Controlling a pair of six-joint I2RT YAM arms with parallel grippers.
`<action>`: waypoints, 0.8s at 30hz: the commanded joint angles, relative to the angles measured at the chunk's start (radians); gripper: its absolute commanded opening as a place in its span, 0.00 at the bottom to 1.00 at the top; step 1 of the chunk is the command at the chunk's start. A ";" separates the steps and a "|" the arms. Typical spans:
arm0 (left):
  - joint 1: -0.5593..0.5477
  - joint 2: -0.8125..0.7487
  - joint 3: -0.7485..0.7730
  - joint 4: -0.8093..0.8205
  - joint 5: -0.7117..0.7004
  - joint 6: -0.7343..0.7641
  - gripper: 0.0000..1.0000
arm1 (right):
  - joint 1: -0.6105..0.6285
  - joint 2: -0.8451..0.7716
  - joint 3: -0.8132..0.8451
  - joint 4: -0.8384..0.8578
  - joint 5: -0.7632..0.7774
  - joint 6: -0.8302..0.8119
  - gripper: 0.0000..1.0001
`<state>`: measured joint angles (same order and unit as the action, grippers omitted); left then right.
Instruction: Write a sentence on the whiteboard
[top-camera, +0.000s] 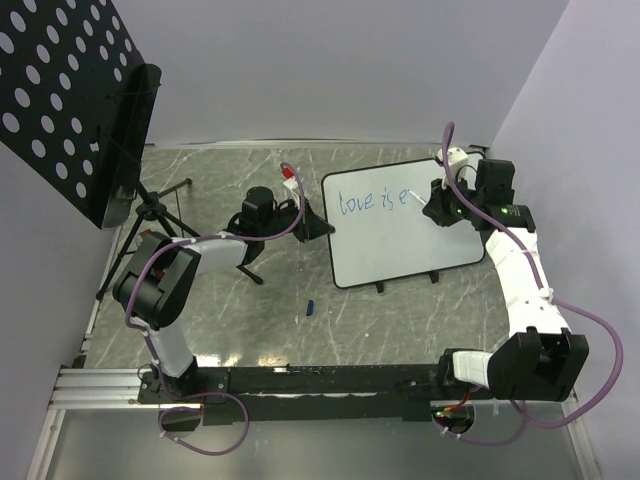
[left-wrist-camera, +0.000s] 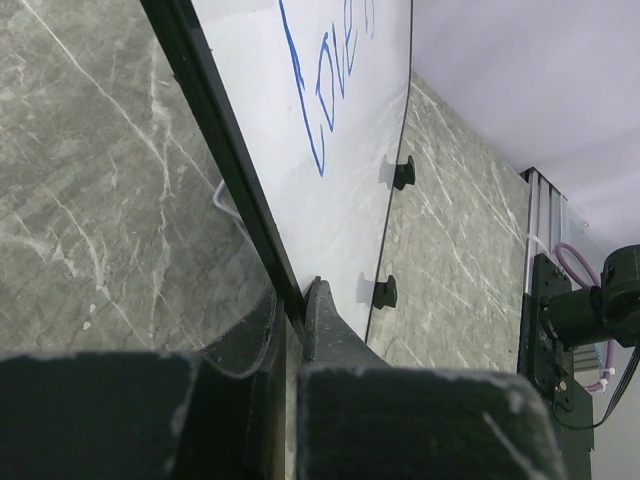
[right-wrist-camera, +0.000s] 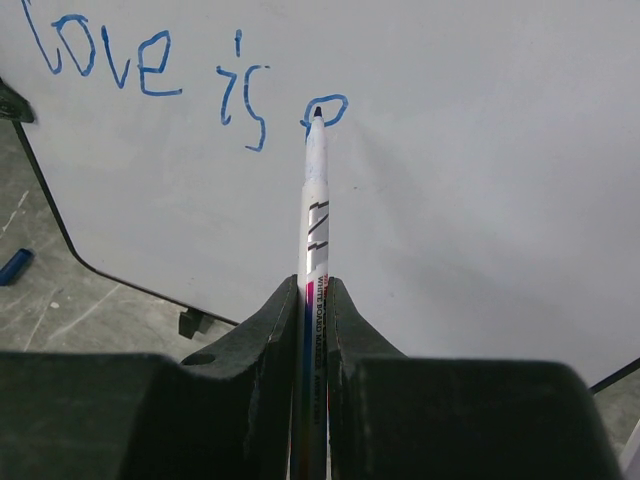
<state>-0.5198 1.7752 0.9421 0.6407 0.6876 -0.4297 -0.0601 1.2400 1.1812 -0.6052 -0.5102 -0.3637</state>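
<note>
The whiteboard stands tilted on small black feet at the table's middle right. Blue marker writing, the sentence, reads "love is" plus the start of a round letter. In the right wrist view my right gripper is shut on a white whiteboard marker. The marker's tip touches the loop of that last letter in the sentence on the whiteboard. My left gripper is shut on the black left rim of the whiteboard; from above, the left gripper sits at that edge.
A black perforated panel on a tripod stands at the far left. A small blue cap lies on the marble tabletop in front of the board. Walls close the back and right. A metal rail runs along the near edge.
</note>
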 joint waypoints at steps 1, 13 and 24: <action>-0.017 -0.014 -0.005 -0.026 -0.010 0.154 0.01 | -0.012 -0.028 0.028 0.030 -0.021 0.009 0.00; -0.017 -0.011 -0.006 -0.024 -0.010 0.154 0.01 | -0.029 -0.024 0.023 0.044 -0.028 0.009 0.00; -0.017 -0.007 0.000 -0.029 -0.008 0.155 0.01 | -0.035 0.016 0.032 0.061 -0.047 -0.015 0.00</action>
<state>-0.5205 1.7752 0.9421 0.6418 0.6876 -0.4294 -0.0872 1.2419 1.1812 -0.5858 -0.5301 -0.3618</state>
